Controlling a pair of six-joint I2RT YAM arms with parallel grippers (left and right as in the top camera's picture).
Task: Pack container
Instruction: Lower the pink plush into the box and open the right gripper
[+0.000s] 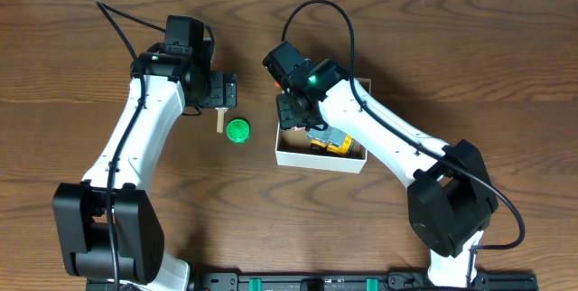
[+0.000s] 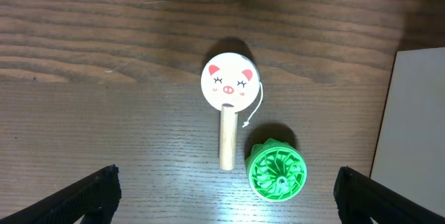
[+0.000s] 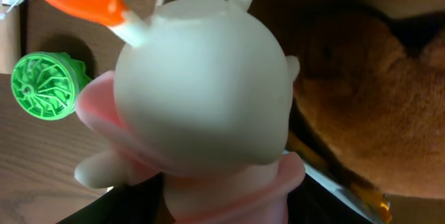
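The container (image 1: 295,156) is a low white box with a brown inside, right of centre; its white side (image 2: 417,126) shows at the right edge of the left wrist view. A yellow toy (image 1: 330,146) lies in it. My right gripper (image 1: 294,110) hangs over the box's left part. In the right wrist view a cream and pink toy figure (image 3: 201,85) with orange parts fills the frame between the fingers, above the box wall (image 3: 330,186). My left gripper (image 1: 219,99) is open (image 2: 226,200) just short of a pig-faced wooden stick toy (image 2: 227,95) and a green disc (image 2: 278,174).
The stick toy (image 1: 219,119) and the green disc (image 1: 237,131) lie on the brown wooden table (image 1: 90,47) left of the box. The disc (image 3: 45,85) also shows at the left of the right wrist view. Both arm bases stand at the near edge.
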